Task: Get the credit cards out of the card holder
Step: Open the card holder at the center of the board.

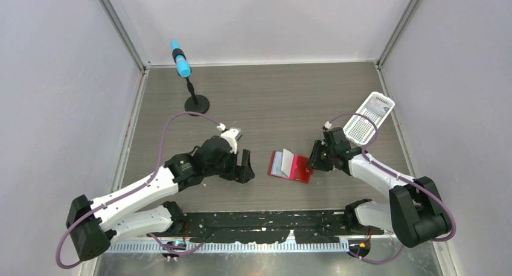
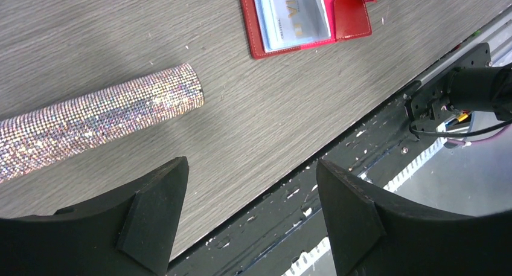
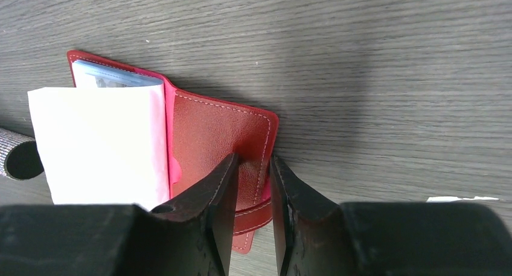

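Two robot arms flank an open red card holder [image 1: 291, 166] lying near the middle of the grey wood-grain table [image 1: 272, 95]. The right gripper [image 3: 253, 160] meets the holder's right-hand cover at its outer edge. Its jaws are parted only narrowly, one fingertip over the red leather and the other at the stitched rim by the strap, with nothing clamped between them. The left gripper [image 2: 250, 167] hovers to the holder's left, near the table's front edge, jaws spread wide and empty. Inside the holder, a pale credit card [image 2: 296, 10] lettered "VIP" in gold sits in a light blue pocket, and a white inner leaf [image 3: 96, 143] stands up from the spine. A glittery tube [image 2: 102, 116] lies near the left gripper. A white perforated basket [image 1: 369, 116] rests well apart, toward the table's far right side.
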Controlling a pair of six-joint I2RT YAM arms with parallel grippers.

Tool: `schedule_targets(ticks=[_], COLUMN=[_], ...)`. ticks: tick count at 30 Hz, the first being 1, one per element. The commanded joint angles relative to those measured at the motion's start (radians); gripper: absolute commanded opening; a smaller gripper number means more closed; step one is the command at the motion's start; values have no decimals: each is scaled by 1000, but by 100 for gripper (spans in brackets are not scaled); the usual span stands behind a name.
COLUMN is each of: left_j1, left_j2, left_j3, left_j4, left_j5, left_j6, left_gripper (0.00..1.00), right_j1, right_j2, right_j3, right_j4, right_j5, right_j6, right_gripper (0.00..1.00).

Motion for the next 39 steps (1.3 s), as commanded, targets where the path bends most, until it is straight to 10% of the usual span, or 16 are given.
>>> schedule_targets(ticks=[1,10,21,39], left_j1=[-6,-7,-6,-25], left_j2=[69,316,647,825], left_j3=[72,202,375,459], left_j4=[71,131,180,345], left_j5=[-8,-18,78,281], left_j6=[30,33,-2,-55], left_gripper=[79,66,24,21], right_j1=[-6,-6,-6,-5], right_j2=[-8,-35,-78,-185], right_j3=[11,12,-8,10], right_j4=[-53,-46,-24,-86], right_j5=[69,47,12,-4], right_j6=[-47,-57,-64,-65], right_gripper=[33,33,33,40])
